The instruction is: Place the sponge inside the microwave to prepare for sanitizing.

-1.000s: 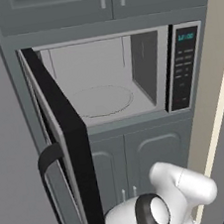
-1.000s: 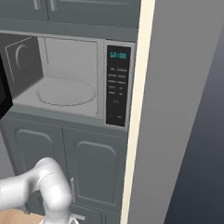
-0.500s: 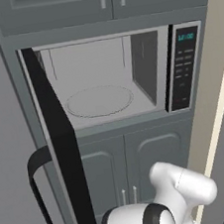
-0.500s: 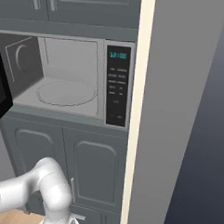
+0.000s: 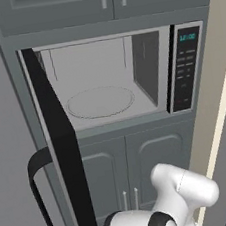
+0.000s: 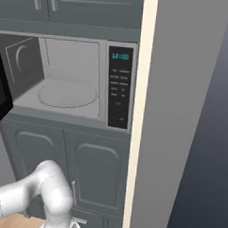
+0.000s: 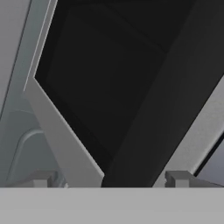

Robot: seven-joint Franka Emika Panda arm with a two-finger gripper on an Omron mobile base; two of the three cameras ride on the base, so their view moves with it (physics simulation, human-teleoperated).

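The microwave door stands swung wide, its cavity and turntable bare; the gripper fingers spread apart before the door's black edge.

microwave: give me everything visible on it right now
The microwave is a wide built-in unit with a silver-grey frame, set in grey cabinetry between upper and lower cupboards. Its black glass door stands swung out to the left, edge-on to the left base view, its curved black handle on the outer face. The light grey cavity holds a round turntable with nothing on it. A black keypad on the right shows teal digits.
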